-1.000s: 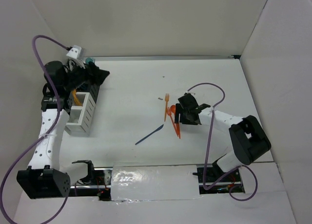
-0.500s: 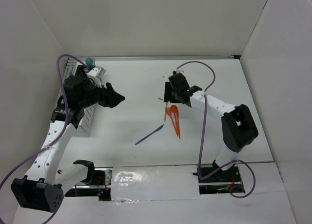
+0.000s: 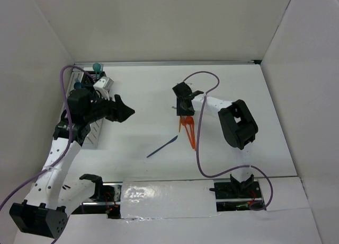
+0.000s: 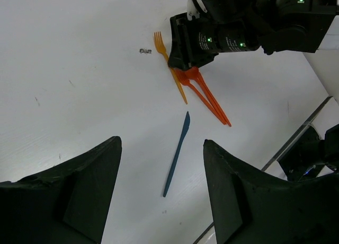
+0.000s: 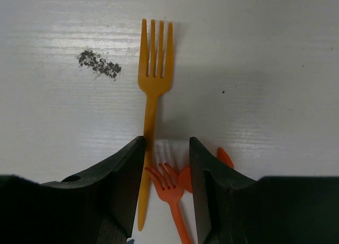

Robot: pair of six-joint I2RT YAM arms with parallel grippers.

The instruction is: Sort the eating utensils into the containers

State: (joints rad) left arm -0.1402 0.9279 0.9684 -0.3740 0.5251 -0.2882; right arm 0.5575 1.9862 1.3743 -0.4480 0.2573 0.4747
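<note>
A yellow-orange fork (image 5: 154, 74) lies flat, its handle running down along the inner face of my right gripper's (image 5: 166, 140) left finger. A red-orange fork (image 5: 168, 184), a spoon (image 5: 185, 178) and a knife tip (image 5: 224, 157) lie between and under the jaws, which stand apart and low over this orange cluster (image 3: 188, 131). A dark blue knife (image 3: 162, 147) lies alone; in the left wrist view this knife (image 4: 177, 151) is on the table beyond my open, empty left gripper (image 4: 161, 143). The containers (image 3: 94, 132) stand at the left, partly hidden by the left arm, with a teal utensil (image 3: 97, 68) upright.
A dark smudge (image 5: 99, 63) marks the table beside the fork's tines. White walls close in the table on the left, back and right. Purple cables (image 3: 204, 77) loop above both arms. A taped strip (image 3: 159, 193) runs along the near edge.
My right gripper moved up and left onto the yellow-orange fork's handle and its jaws narrowed. My left arm swung away from the containers toward the table's middle.
</note>
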